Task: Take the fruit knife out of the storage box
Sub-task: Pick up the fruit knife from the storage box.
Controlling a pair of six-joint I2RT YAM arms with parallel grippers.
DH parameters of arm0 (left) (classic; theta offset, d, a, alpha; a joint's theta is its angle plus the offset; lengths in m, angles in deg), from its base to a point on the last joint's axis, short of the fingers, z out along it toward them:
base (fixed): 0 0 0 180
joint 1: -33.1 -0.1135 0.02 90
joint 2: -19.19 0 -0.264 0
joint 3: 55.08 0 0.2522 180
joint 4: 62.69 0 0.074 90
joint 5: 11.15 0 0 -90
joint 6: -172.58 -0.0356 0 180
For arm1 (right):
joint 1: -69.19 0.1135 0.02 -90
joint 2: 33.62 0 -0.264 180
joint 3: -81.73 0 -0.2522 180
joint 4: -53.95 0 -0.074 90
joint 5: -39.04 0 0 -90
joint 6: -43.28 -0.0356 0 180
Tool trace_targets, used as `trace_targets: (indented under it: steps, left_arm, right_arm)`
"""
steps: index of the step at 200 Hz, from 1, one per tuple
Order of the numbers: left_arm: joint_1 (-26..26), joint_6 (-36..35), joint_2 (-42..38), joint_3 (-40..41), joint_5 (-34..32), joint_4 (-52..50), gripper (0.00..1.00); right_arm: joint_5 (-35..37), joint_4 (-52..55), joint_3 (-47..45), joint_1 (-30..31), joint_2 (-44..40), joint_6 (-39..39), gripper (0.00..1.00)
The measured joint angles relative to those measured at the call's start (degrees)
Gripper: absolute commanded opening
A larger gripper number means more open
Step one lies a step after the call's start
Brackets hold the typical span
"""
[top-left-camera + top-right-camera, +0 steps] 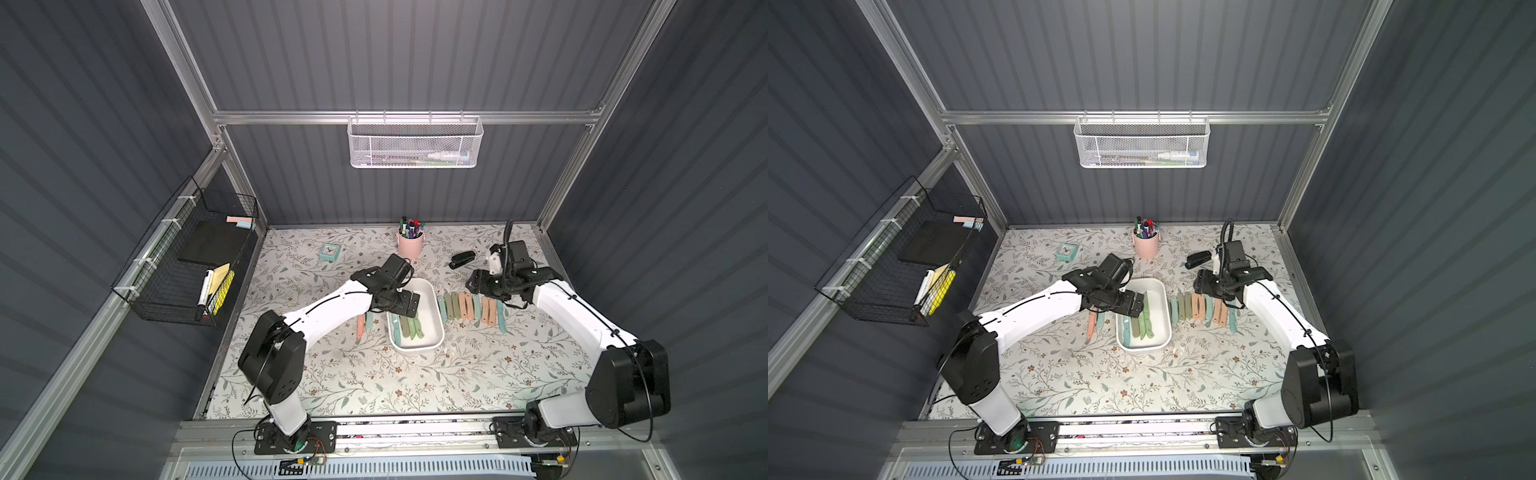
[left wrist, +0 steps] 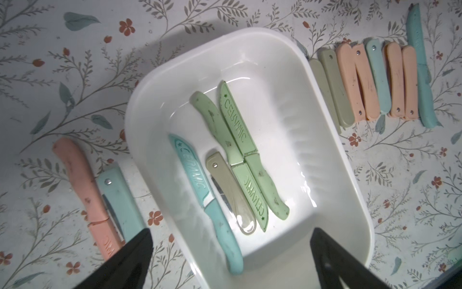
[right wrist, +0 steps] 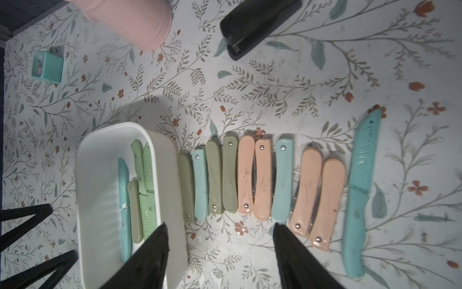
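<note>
The white storage box (image 1: 437, 332) (image 1: 1165, 330) stands mid-table. In it lie several fruit knives: a teal sheathed one (image 2: 197, 185), an olive folding one (image 2: 226, 182) and two green sheathed ones (image 2: 217, 125) (image 2: 238, 125). My left gripper (image 2: 231, 231) (image 1: 409, 301) hovers over the box, open and empty, its fingers (image 2: 125, 260) spread about half as wide as the box's end. My right gripper (image 3: 220, 224) (image 1: 473, 284) is open and empty above the table well to the right of the box. It hovers by the middle of a row of knives (image 3: 250, 175) (image 1: 471, 309).
Two more knives (image 1: 363, 326) (image 2: 82, 180) lie left of the box. Behind it stand a pink pen cup (image 1: 410, 245), a black stapler (image 1: 462, 259) and a teal clock (image 1: 330, 252). A white mesh basket (image 1: 415, 143) hangs on the back wall, a black wire basket (image 1: 187, 257) on the left.
</note>
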Motion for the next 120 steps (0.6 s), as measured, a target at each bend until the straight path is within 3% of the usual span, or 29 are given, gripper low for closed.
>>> trace_targets:
  steps: [40, 48, 58, 65, 120]
  left_arm:
    - [1.05, 4.44, 10.84, -8.24, -2.14, -1.31, 0.88]
    - [1.05, 5.20, 12.24, -9.01, -2.47, -1.55, 0.81]
    - [1.05, 6.86, 13.94, -10.05, -3.04, -1.99, 0.61]
    - [1.05, 7.72, 15.13, -11.02, -3.50, -2.60, 0.54]
    - [1.03, 11.72, 21.33, -16.81, -6.60, -5.44, 0.49]
  right_arm:
    - [4.35, 0.72, -0.02, 3.19, 0.00, -2.80, 0.66]
    - [4.68, 0.72, -0.07, 3.50, 0.00, -3.04, 0.66]
    - [5.07, 0.70, -0.24, 3.76, -0.02, -3.28, 0.66]
    - [5.31, 0.70, -0.48, 3.91, -0.09, -3.43, 0.66]
    - [5.73, 0.76, -1.51, 4.37, -0.74, -3.89, 0.66]
